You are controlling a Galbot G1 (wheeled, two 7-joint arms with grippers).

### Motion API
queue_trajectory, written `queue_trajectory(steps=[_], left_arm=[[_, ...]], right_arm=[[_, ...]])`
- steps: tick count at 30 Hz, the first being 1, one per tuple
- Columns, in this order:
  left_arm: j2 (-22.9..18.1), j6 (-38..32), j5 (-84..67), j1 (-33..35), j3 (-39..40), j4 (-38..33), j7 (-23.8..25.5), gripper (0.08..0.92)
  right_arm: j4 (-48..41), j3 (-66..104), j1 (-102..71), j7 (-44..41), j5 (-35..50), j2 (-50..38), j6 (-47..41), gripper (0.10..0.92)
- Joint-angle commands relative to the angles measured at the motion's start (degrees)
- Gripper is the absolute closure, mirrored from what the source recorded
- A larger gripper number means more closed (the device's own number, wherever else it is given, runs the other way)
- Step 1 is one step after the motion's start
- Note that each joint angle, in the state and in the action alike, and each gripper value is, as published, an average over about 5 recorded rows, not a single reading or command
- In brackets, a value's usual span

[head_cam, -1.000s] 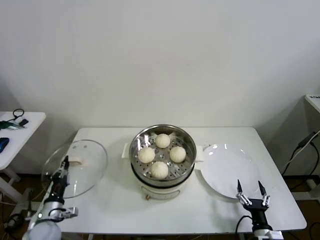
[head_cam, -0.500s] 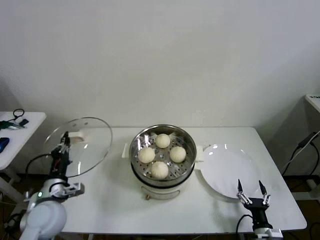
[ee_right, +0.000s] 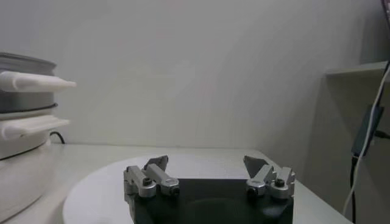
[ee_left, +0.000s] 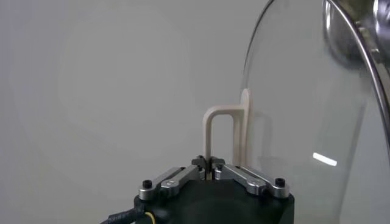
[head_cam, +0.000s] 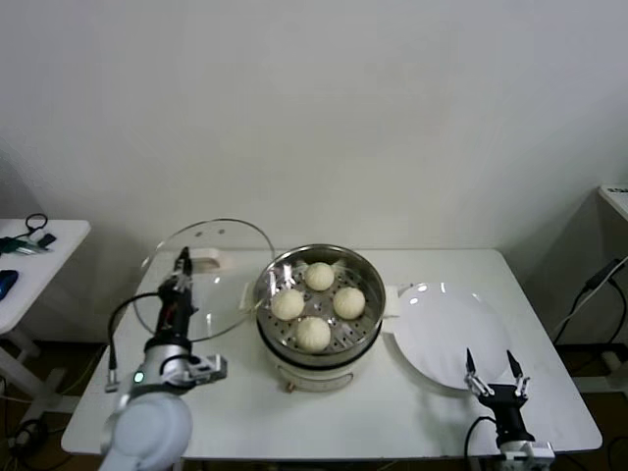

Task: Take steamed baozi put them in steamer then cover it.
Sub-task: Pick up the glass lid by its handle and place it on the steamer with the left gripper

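Several cream-white baozi [head_cam: 313,334] lie on the perforated floor of the steel steamer [head_cam: 271,275] at the table's middle. My left gripper [head_cam: 182,261] is shut on the white handle [ee_left: 218,131] of the glass cover [head_cam: 235,250]. It holds the cover tilted in the air, just left of the steamer. The cover's near rim overlaps the steamer's left edge in the head view. The cover [ee_left: 304,115] fills one side of the left wrist view. My right gripper [head_cam: 489,366] stands open and empty near the table's front right, beside the white plate [head_cam: 442,334].
The flat white plate [ee_right: 109,182] lies right of the steamer, whose white side handles [ee_right: 33,82] stick out toward it. A small side table [head_cam: 29,255] with scissors and small tools stands at the far left. The wall runs close behind the table.
My left gripper has carried the cover up off the table's left end and rightward, until it hangs beside the steamer. The right arm has stayed still.
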Motion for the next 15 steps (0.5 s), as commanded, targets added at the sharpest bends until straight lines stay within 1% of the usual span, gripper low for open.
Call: queue_trajectory(steps=[1, 4, 11, 15], left_arm=[[-5.9, 3.2, 8.3, -2.9, 12.0, -2.3, 3.1, 0.867], [-8.4, 4.1, 10.7, -4.3, 15.0, -0.3, 4.6, 0.867], [-12.7, 7.1, 15.1, -8.7, 21.4, 5.5, 9.4, 0.867], [-15.7, 7.6, 18.6, -10.1, 23.5, 7.9, 12.0, 0.867]], right_arm=[[-0.5, -0.2, 0.6, -0.1, 0.1, -0.2, -0.5, 0.203], [-0.6, -0.5, 0.8, -0.2, 0.0, -0.1, -0.5, 0.203], [-1.1, -0.5, 1.1, -0.2, 0.1, -0.2, 0.1, 0.203], [-1.2, -0.2, 0.9, -0.2, 0.4, -0.4, 0.5, 0.203]])
